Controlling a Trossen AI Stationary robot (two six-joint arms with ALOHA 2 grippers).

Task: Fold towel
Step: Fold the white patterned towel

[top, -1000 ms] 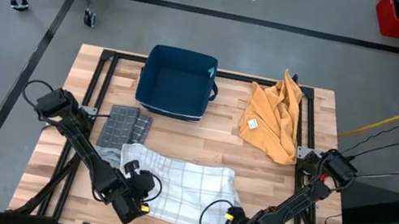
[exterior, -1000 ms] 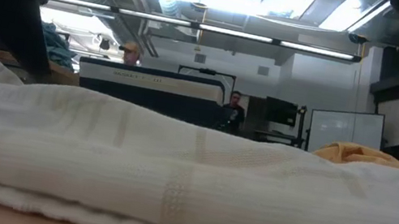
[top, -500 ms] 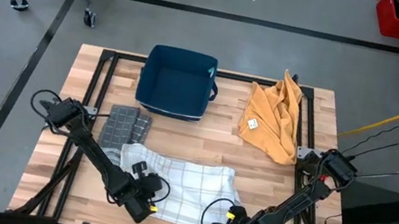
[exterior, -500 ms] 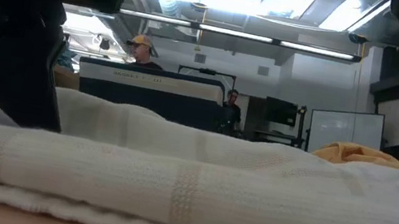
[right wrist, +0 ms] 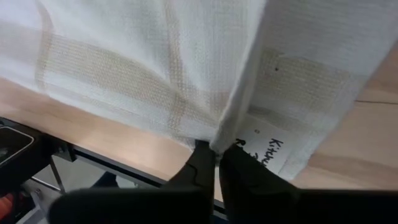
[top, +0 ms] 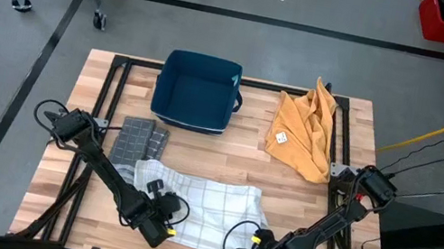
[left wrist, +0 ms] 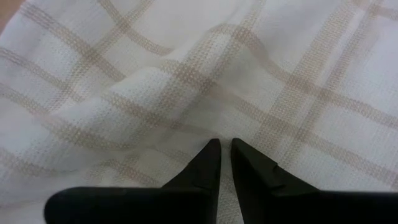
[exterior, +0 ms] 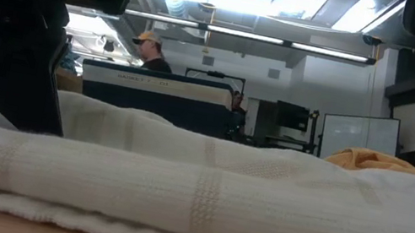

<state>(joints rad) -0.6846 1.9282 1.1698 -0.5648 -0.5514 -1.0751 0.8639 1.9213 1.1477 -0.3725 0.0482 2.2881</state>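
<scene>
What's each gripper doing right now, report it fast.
Left gripper: shut, empty, resting on the white checked towel near its left end.
Right gripper: shut on the towel's near edge.

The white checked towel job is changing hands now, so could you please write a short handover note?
Left gripper: shut, empty, resting on the white, beige-checked cotton towel toward its left end.
Right gripper: shut on the towel's near right edge, by its label.
Towel lies rumpled along the wooden table's near edge.
Done: right grip taken. Left: the fold itself.
</scene>
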